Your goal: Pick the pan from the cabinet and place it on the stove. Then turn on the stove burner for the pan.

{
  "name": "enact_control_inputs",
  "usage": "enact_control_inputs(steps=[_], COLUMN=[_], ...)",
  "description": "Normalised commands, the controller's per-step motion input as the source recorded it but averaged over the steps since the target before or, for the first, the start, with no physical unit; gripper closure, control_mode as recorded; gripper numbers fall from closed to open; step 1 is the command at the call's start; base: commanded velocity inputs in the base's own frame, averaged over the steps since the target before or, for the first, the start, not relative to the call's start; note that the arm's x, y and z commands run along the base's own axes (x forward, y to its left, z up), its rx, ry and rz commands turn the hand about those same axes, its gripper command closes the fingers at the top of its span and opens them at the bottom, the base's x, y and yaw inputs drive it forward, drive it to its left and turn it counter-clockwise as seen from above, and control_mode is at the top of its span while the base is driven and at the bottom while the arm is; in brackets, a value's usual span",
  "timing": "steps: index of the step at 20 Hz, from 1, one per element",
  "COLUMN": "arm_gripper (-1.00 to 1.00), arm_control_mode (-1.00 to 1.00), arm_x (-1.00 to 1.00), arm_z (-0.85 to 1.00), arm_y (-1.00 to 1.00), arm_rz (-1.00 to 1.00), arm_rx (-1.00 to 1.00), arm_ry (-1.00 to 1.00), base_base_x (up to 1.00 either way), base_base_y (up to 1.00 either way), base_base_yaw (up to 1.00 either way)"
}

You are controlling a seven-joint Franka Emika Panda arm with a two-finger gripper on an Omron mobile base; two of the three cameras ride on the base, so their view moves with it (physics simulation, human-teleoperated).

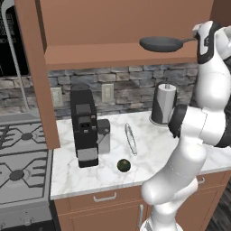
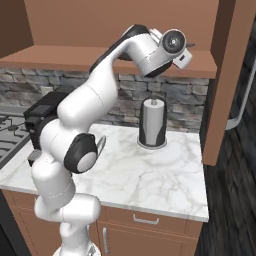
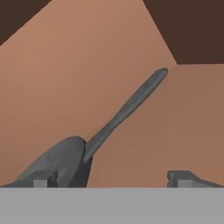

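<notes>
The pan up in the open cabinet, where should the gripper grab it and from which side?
Probably by the straight handle, not the bowl. The pan sits flat on the cabinet shelf, handle pointing towards the arm. The open gripper should come from that handle side, jaws straddling the narrow bar.

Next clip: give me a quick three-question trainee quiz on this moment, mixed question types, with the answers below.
1. True or false: the pan already sits on the stove.
2. Multiple choice: in the hand view, the gripper is (A) shut on the pan handle, (B) open with nothing between its fingertips, (C) shut on nothing.
3. Short answer: what stands on the counter below the cabinet, against the stone wall, to the right of the coffee machine?

Key
1. False; it rests on the cabinet shelf.
2. B.
3. A paper towel roll on its holder.
</notes>
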Motion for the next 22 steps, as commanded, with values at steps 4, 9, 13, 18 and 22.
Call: enact_control_inputs(steps=[4, 9, 13, 18, 22], arm_gripper=[-1.0, -1.0, -1.0, -1.0, -1.0], arm_control_mode=[-1.0, -1.0, -1.0, -1.0, -1.0], arm_x=[0.25, 0.24, 0.27, 0.29, 0.32], arm_z=[-0.11, -0.09, -0.04, -0.08, -0.11], arm_y=[0.0, -0.01, -0.03, -0.01, 0.0], arm_rz=[-0.01, -0.01, 0.0, 0.0, 0.0], arm_rx=[0.01, 0.02, 0.04, 0.03, 0.02], arm_ry=[0.0, 0.0, 0.0, 0.0, 0.0], base_base_x=[0.0, 0.0, 0.0, 0.0, 0.0], base_base_y=[0.0, 0.0, 0.0, 0.0, 0.0], base_base_yaw=[0.0, 0.0, 0.0, 0.0, 0.0])
